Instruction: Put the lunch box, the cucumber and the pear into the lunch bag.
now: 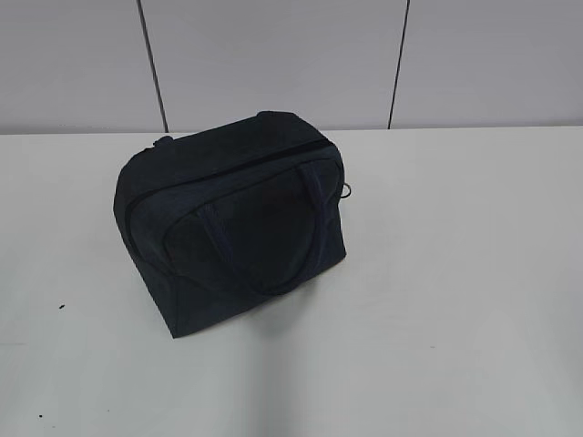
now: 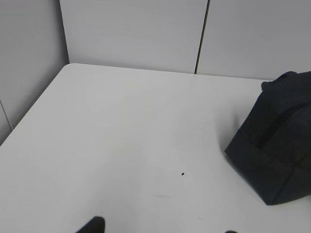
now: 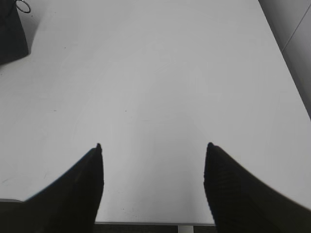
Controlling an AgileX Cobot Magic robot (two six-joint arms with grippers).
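Observation:
The dark navy lunch bag (image 1: 232, 223) stands on the white table, its zipper run closed along the top and a loop handle lying on its front face. It also shows at the right edge of the left wrist view (image 2: 277, 150) and as a corner with the metal ring pull in the right wrist view (image 3: 12, 31). The lunch box, cucumber and pear are out of view. My left gripper (image 2: 163, 232) shows only two fingertips at the bottom edge, wide apart and empty. My right gripper (image 3: 153, 145) is open and empty above the table's near edge.
The white table (image 1: 455, 300) carries a small black speck (image 2: 182, 174) left of the bag. Grey wall panels stand behind the table. The table's edges show in both wrist views.

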